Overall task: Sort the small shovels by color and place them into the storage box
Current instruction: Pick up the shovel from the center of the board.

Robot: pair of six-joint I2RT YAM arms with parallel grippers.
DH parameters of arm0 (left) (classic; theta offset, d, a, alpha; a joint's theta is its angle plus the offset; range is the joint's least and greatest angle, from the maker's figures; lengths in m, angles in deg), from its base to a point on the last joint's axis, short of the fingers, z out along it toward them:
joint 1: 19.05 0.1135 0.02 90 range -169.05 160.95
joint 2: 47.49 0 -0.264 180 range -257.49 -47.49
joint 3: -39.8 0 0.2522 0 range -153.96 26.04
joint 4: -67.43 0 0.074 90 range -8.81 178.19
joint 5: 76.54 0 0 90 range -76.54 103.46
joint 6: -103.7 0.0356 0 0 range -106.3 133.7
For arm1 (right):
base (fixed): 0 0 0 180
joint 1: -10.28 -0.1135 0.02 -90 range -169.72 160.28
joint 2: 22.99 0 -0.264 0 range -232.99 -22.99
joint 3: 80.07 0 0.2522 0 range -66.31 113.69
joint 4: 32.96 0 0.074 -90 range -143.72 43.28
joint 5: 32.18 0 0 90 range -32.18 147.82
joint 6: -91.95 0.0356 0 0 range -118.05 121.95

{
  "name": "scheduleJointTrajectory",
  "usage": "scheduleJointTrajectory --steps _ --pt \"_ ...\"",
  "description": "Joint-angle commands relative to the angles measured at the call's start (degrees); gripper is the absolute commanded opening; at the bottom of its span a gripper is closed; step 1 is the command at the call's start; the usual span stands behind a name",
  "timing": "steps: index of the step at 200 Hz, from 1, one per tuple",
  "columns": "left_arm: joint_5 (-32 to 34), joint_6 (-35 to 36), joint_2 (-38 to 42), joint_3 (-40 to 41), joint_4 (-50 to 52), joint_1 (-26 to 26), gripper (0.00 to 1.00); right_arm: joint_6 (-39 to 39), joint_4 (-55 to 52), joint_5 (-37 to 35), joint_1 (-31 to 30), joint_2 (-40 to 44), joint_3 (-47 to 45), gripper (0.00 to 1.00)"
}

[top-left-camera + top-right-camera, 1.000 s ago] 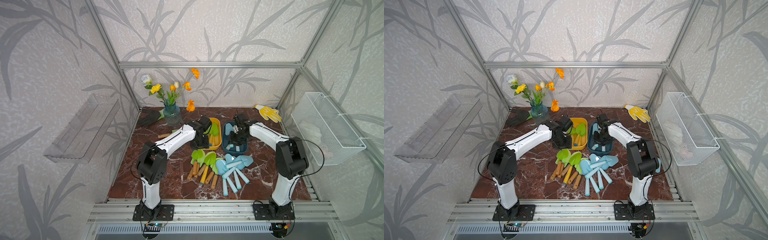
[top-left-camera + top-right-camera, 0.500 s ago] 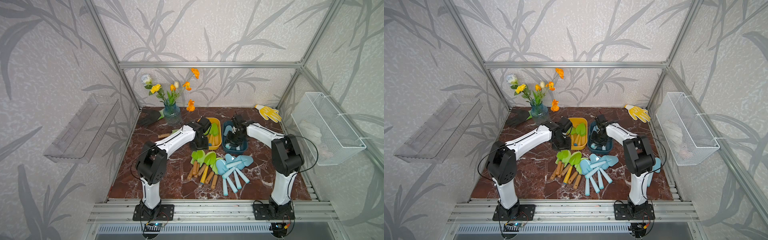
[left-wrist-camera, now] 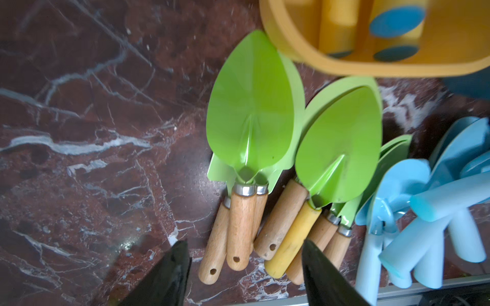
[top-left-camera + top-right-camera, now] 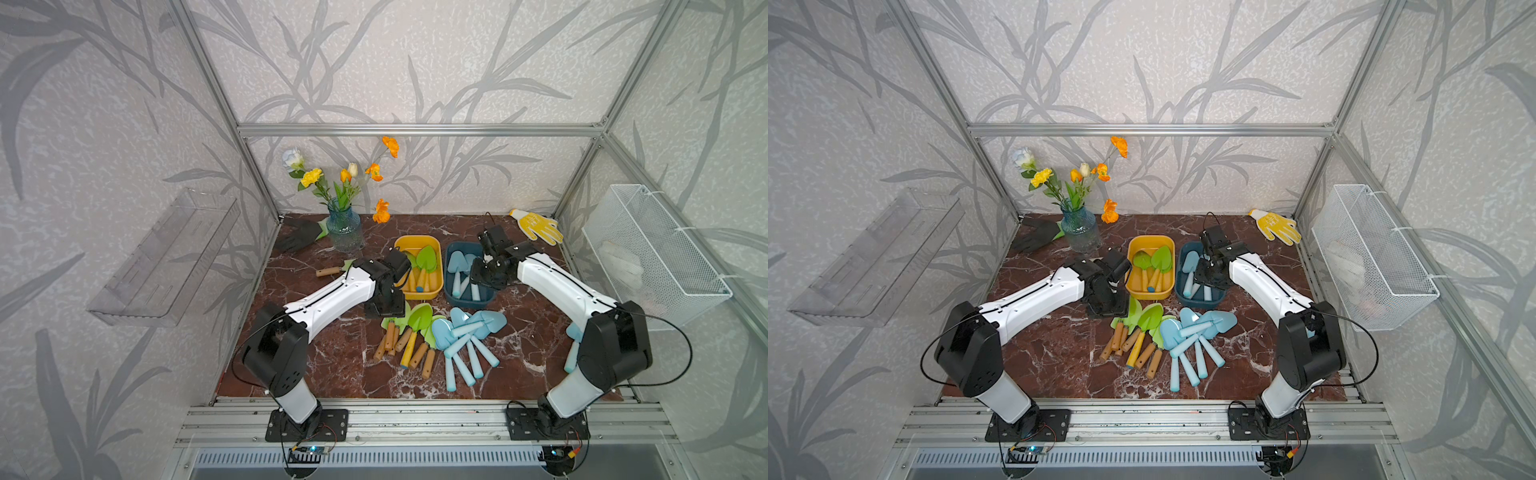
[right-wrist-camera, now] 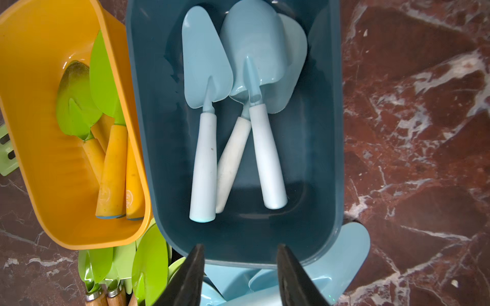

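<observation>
No text, label, brand or number legible in any view, only a faint round stamp point(image 5: 129, 196) on a yellow handle point(image 5: 134, 174) lying in the yellow box point(image 5: 37, 172), that box at 9 o'clock of the blue box point(image 4: 461, 302) in a top view, stamp too blurred to read.

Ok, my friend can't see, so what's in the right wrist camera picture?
Three light blue plastic toy shovels lie in a dark teal plastic storage box on a red-brown marble table. Beside it a yellow plastic box holds green-bladed yellow-handled shovels. The right gripper hangs open and empty by the teal box's rim.
</observation>
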Motion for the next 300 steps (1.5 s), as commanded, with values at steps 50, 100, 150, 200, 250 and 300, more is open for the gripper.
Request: scheduleJointTrajectory --steps 50,100,150,200,250,300 --pt "0.01 -3.93 -1.9 5.14 -3.09 -2.06 0.63 -2.95 -1.2 1.1 -0.17 -0.75 -3.67 0.46" --pt "0.1 -4.5 -5.26 5.36 -4.5 -1.97 0.32 -3.63 -0.85 1.54 -0.16 0.61 -5.07 0.46" --pt "1.26 -4.74 -6.19 6.28 -4.31 -1.97 0.3 -4.32 -0.79 1.45 -0.08 1.57 -6.17 0.45" --pt "3.34 -5.52 -5.42 7.99 -3.05 -2.02 0.05 -4.18 0.13 1.97 -0.08 1.58 -7.1 0.45" --pt "9.01 -7.02 1.01 6.98 1.06 -1.95 0.0 -3.93 0.74 2.51 -0.06 0.83 -7.23 0.45" --pt "13.55 -4.09 4.43 -0.98 7.09 -1.96 0.0 -3.66 1.08 2.25 -0.08 0.87 -7.32 0.45"
